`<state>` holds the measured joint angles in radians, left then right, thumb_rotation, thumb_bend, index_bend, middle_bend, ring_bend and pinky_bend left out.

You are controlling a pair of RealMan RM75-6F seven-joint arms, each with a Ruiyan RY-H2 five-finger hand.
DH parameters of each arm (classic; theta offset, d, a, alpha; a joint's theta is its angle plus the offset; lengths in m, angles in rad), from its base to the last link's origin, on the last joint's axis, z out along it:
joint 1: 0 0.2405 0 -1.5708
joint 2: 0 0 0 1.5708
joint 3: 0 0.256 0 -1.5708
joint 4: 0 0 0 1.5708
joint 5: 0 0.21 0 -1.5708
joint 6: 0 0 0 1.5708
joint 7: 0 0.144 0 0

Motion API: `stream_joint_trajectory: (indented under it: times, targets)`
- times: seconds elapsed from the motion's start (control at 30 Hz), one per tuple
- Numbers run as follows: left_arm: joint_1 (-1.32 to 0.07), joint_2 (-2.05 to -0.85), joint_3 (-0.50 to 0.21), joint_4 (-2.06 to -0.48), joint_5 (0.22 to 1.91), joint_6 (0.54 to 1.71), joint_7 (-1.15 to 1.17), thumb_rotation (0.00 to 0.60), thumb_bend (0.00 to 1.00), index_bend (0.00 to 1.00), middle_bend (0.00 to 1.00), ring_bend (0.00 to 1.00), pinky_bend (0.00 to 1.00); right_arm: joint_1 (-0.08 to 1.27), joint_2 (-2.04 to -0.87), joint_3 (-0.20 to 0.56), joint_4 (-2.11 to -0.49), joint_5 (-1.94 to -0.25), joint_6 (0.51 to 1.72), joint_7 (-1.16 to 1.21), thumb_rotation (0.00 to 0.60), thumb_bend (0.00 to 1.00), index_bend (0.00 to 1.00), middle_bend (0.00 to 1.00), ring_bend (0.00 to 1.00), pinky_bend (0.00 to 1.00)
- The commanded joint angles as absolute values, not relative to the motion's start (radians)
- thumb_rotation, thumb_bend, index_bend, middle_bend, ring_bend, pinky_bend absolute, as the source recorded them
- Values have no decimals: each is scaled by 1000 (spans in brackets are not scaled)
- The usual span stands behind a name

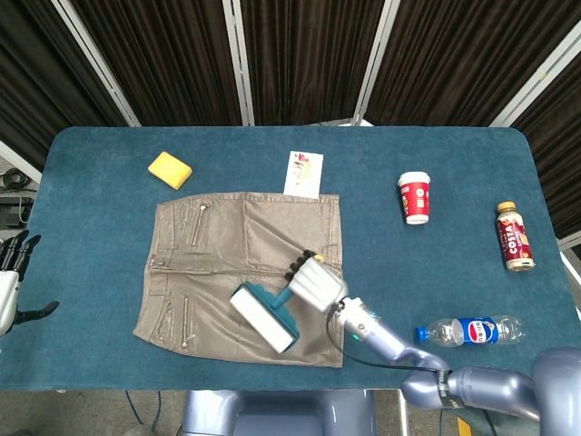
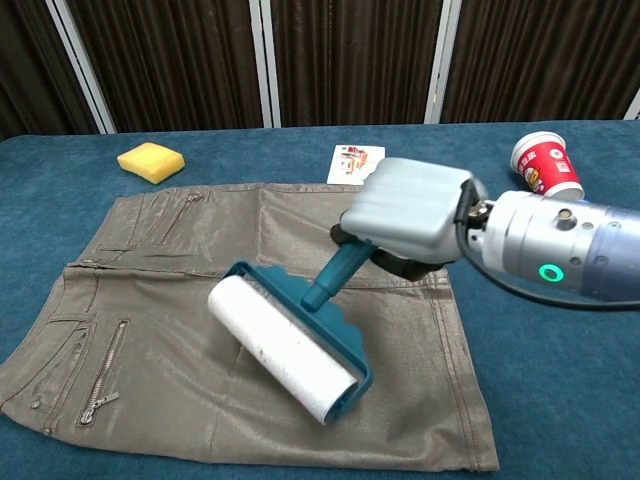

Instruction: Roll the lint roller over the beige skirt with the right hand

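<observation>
Rolling tool: lint roller (image 2: 290, 352), teal frame with a white drum, lying diagonally over the lower middle of the beige skirt (image 1: 218, 272); whether the drum presses on the cloth cannot be told.
Right hand: right hand (image 2: 412, 212) wrapped around the roller's teal handle, fingers curled under it, held above the skirt's right half.
Left hand: left hand (image 1: 11, 277) at the far left edge of the head view, well apart from the skirt, fingers spread and holding nothing.
Skirt: spread flat on the blue table (image 1: 100, 163), waistband to the left, zips showing on its left part.
Above skirt: yellow sponge (image 1: 170, 170) off its upper left corner; small printed card (image 1: 303, 173) touching its top edge.
Right of skirt: red paper cup (image 1: 415, 197), brown drink bottle (image 1: 515, 237) farther out, clear water bottle (image 1: 470, 331) lying on its side near the front edge.
</observation>
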<state>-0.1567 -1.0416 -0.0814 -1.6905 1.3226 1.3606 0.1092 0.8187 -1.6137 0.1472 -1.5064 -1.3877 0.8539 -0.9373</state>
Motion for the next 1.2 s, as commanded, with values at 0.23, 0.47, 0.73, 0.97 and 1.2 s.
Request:
stream_joint_trajectory:
  times: [0.23, 0.47, 0.73, 0.97, 1.2]
  targets:
    - [-159, -1042, -82, -1687, 1317, 1353, 106, 600, 0, 0, 0, 0, 0, 843, -1667, 127, -1414, -1306, 859, -1092, 600, 950, 511, 535, 436, 409]
    - [-163, -1046, -81, -1691, 1317, 1347, 116, 600, 0, 0, 0, 0, 0, 833, -1642, 95, -1291, -1313, 907, -1155, 600, 952, 514, 541, 445, 432]
    - [-168, -1050, -79, -1696, 1319, 1343, 125, 600, 0, 0, 0, 0, 0, 816, -1603, 94, -1192, -1282, 928, -1140, 600, 952, 513, 541, 446, 432]
    - [-169, -1051, -79, -1700, 1321, 1343, 127, 600, 0, 0, 0, 0, 0, 812, -1596, 80, -1205, -1281, 933, -1132, 600, 952, 515, 541, 445, 432]
    - [-170, -1049, -78, -1700, 1323, 1343, 123, 600, 0, 0, 0, 0, 0, 836, -1610, 67, -1298, -1302, 932, -1182, 600, 952, 515, 542, 447, 432]
